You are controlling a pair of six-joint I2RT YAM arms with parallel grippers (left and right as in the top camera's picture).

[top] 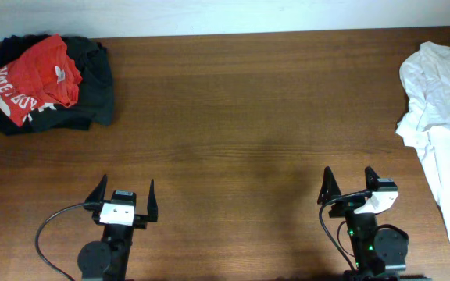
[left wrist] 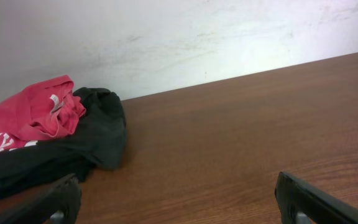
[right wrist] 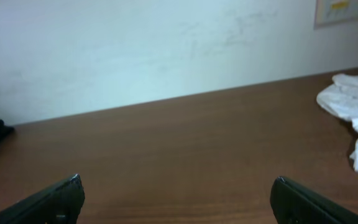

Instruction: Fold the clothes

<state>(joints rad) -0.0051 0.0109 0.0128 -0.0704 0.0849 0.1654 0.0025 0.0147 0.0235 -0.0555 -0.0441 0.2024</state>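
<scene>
The clothes, an orange-red T-shirt (top: 33, 76) with white lettering, lie crumpled at the table's far left corner on top of a black garment. In the left wrist view the orange-red T-shirt (left wrist: 33, 115) shows at the left, well beyond the fingers. My left gripper (top: 123, 190) rests near the front edge, open and empty; between its jaws only bare wood shows (left wrist: 178, 184). My right gripper (top: 348, 181) sits at the front right, open and empty as well (right wrist: 178, 182).
A black T-shirt (top: 92, 82) lies under the red one (left wrist: 73, 146). A plain white garment (top: 440, 109) drapes along the table's right edge (right wrist: 356, 102). A white wall runs behind the brown wooden table (top: 233, 117).
</scene>
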